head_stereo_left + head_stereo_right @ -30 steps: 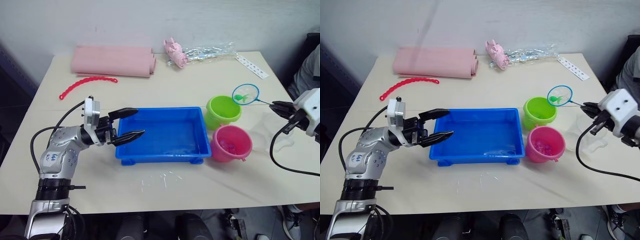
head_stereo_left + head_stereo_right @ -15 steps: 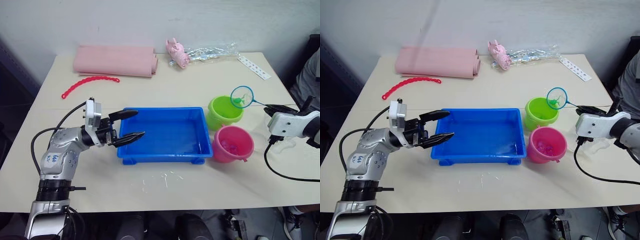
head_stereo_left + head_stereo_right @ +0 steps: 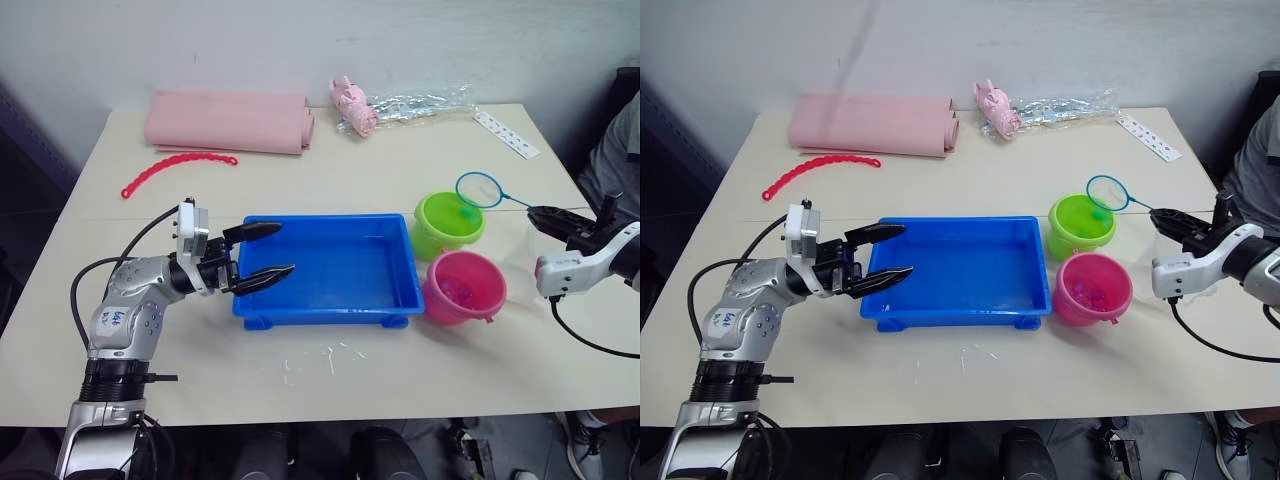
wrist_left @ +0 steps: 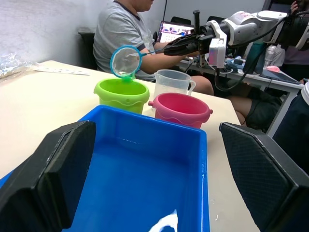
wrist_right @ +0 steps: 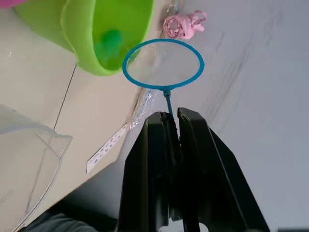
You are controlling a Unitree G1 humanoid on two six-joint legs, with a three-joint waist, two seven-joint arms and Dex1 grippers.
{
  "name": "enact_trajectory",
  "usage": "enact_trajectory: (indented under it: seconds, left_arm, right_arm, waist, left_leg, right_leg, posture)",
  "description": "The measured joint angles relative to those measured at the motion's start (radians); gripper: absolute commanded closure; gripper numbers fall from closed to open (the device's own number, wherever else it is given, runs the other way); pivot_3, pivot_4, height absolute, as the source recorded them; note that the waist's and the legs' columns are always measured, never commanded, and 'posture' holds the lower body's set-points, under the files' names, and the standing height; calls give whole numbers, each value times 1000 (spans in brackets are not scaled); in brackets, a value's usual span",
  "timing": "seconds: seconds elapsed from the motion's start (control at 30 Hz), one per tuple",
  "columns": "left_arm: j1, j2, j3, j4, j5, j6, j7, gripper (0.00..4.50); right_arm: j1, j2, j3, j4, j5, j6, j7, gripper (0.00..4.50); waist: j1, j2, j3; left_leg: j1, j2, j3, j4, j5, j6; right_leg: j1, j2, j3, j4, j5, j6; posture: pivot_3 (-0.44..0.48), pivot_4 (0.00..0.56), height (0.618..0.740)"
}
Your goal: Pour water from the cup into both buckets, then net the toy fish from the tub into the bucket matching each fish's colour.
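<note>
- The right claw (image 5: 174, 118) is pressed together on the thin blue stick handle of the small round blue-rimmed mesh net (image 3: 481, 189), whose hoop hangs over the far rim of the lime green plastic bucket (image 3: 447, 222) and looks empty.
- A green toy fish (image 5: 110, 41) lies inside the lime green bucket, and the pink plastic bucket (image 3: 463, 287), just on the near side of the green one, holds small pink pieces.
- The shallow bright blue rectangular plastic tub (image 3: 330, 268) sits to the robot's left of the green bucket; no fish can be made out in it, so the sorting looks close to done.
- The relation that counts — the net's long axis runs from the hoop at the green bucket out toward the right claw, away from the tub, so any further scoop falls to the right arm.
- The left claw (image 3: 262, 254) is spread at the tub's far-left end, its fingers hovering well above the wall.
- The clear plastic cup (image 4: 173, 83) stands on the tabletop beyond the pink bucket, on the side away from the tub.
</note>
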Motion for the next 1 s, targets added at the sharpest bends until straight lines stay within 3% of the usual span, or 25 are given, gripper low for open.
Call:
enact_trajectory:
  seconds: [0.2,0.37,0.47,0.53,0.57,0.63,0.7,0.83,1.0]
  left_arm:
    - [-6,-6,-10,7,1,-13,-15,11]
    - [-9,6,1,6,-25,3,-45,11]
    - [-28,35,55,-5,-102,67,-54,11]
    - [-36,64,89,-26,-134,93,-52,11]
    - [-37,104,128,-49,-163,116,-52,11]
    - [-14,144,151,-81,-169,116,-73,11]
    - [39,201,156,-120,-167,112,-119,11]
    - [150,271,162,-152,-140,61,-205,11]
    - [330,335,209,-194,-93,-26,-274,11]
  right_arm:
    - [43,-7,-5,4,35,-17,-53,4500]
    - [102,62,-40,-26,600,75,237,4500]
    - [167,136,-73,-203,1136,382,543,4500]
    - [188,137,-95,-280,1304,523,636,4500]
    - [206,134,-124,-376,1469,685,722,4500]
    - [184,134,-121,-434,1578,806,761,4500]
    - [155,139,-112,-504,1671,928,802,4500]
    - [102,193,-37,-606,1693,1039,896,4500]
    - [160,325,161,-697,1574,1050,1037,4500]
  waist:
    - [0,0,0]
    - [0,0,0]
    - [1,-1,0]
    - [2,0,0]
    - [1,0,0]
    - [-2,-1,0]
    - [-4,-1,0]
    - [2,-2,0]
    - [3,-2,0]
  left_leg:
    - [0,0,0,0,0,0]
    - [0,0,0,0,0,1]
    - [0,1,-1,1,0,1]
    - [0,1,-1,1,0,1]
    - [0,1,-2,1,0,1]
    - [0,1,-2,1,0,1]
    - [1,1,-2,1,0,1]
    - [0,1,-4,0,-1,1]
    - [-1,0,-3,0,-2,2]
  right_leg:
    - [0,0,0,0,0,0]
    - [2,1,-1,4,0,0]
    - [2,1,-2,6,0,0]
    - [2,1,-2,6,0,0]
    - [2,1,-2,5,0,0]
    - [2,1,-1,5,0,0]
    - [2,0,-1,3,0,0]
    - [2,0,-1,-2,0,0]
    - [2,-2,-1,-3,0,0]
  posture:
    - [0,150,740]
    - [0,150,740]
    - [0,150,740]
    - [0,150,740]
    - [0,150,740]
    - [0,150,740]
    - [0,150,740]
    - [0,150,740]
    - [0,150,740]
